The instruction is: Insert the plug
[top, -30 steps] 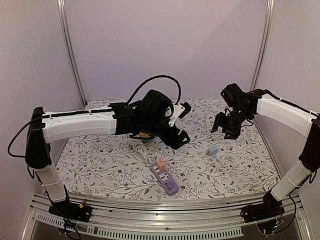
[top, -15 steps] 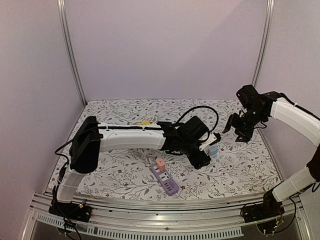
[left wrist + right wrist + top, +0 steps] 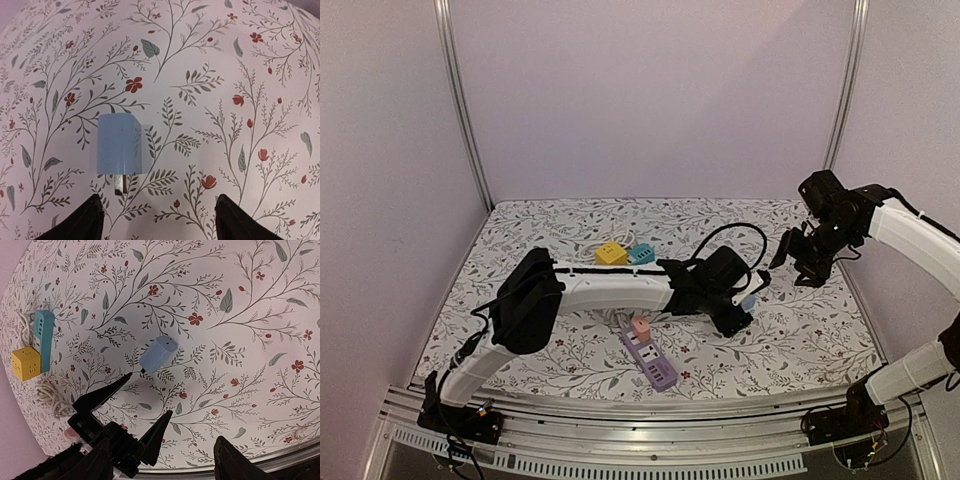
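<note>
Plug (image 3: 118, 145) | lying flat | just ahead of left pincer (image 3: 159, 220) | jaws spread

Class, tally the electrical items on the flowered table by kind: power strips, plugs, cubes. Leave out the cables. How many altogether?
Power strips: 2, the purple power strip and the teal power strip
Plugs: 2, the blue plug and the pink plug
Cubes: 1, the yellow cube
Total: 5
</note>
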Robot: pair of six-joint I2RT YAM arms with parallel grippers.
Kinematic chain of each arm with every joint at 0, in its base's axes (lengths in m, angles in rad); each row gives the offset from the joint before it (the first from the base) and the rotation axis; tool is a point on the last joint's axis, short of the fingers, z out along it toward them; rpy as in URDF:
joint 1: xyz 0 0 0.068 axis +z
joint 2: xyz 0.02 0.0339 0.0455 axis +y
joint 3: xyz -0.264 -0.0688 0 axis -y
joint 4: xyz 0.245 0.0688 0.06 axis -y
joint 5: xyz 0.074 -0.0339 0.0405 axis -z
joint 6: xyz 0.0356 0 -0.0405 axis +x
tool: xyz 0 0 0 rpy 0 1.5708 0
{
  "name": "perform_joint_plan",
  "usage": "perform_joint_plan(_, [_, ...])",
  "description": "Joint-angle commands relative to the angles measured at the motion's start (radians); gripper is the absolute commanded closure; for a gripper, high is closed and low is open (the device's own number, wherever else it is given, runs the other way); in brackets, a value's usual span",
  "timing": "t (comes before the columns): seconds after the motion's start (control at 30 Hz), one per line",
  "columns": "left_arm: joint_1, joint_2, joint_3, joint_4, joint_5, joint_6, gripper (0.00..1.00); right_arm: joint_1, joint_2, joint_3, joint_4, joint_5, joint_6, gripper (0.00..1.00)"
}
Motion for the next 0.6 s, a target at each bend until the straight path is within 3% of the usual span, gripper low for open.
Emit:
perform_joint_plan(0.0, [0.016,0.043,0.029,0.103,-0.027,-0.005,0.23,-0.003,-0.032,0.001,-0.013,-0.016,-0.035,0.32])
perform_joint_plan(0.43, [0.063,0.101,0.044,0.155,0.022,-0.039,0.26,-0.004,-0.002,0.037,-0.019,-0.019,-0.127,0.33])
perform_joint_plan(0.57, [0.074,0.121,0.060,0.159,0.052,-0.035,0.31,-0.006,0.011,0.044,-0.018,-0.017,-0.148,0.33])
